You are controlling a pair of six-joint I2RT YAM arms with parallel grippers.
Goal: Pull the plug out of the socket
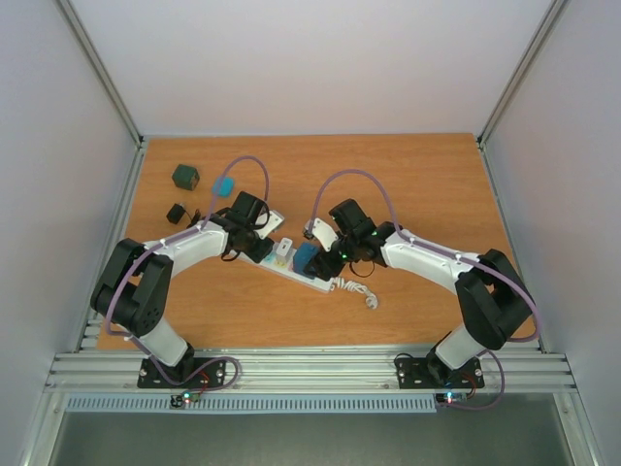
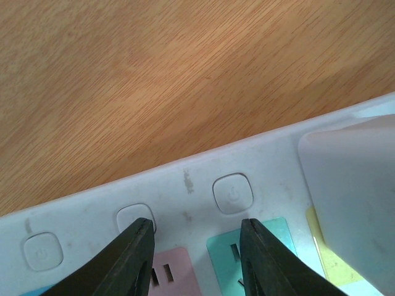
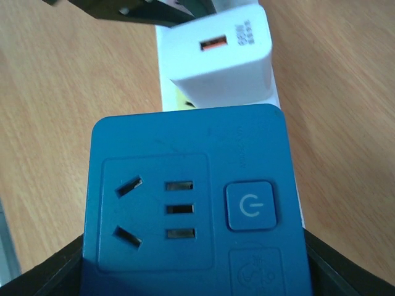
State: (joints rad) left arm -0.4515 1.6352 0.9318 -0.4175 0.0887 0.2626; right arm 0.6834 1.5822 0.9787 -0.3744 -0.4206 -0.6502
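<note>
Mid-table, the socket (image 1: 289, 270) lies slantwise between my two arms, curly cord (image 1: 357, 289) at its right end. My right tool (image 1: 309, 258) is clamped on the blue plug (image 3: 185, 197); a white charger (image 3: 219, 52) stands just beyond it on the strip, and only that wrist view shows its orange port. My left tool (image 2: 196, 231) sits parted over the pastel outlets (image 2: 223, 245), holding nothing. Well to the left lie a green cube (image 1: 185, 176), a teal block (image 1: 224, 185) and a black adapter (image 1: 177, 213) — seen only from above

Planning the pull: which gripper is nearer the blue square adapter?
Right: right gripper grips the blue adapter; left gripper is over the white power strip, past the white charger.
</note>
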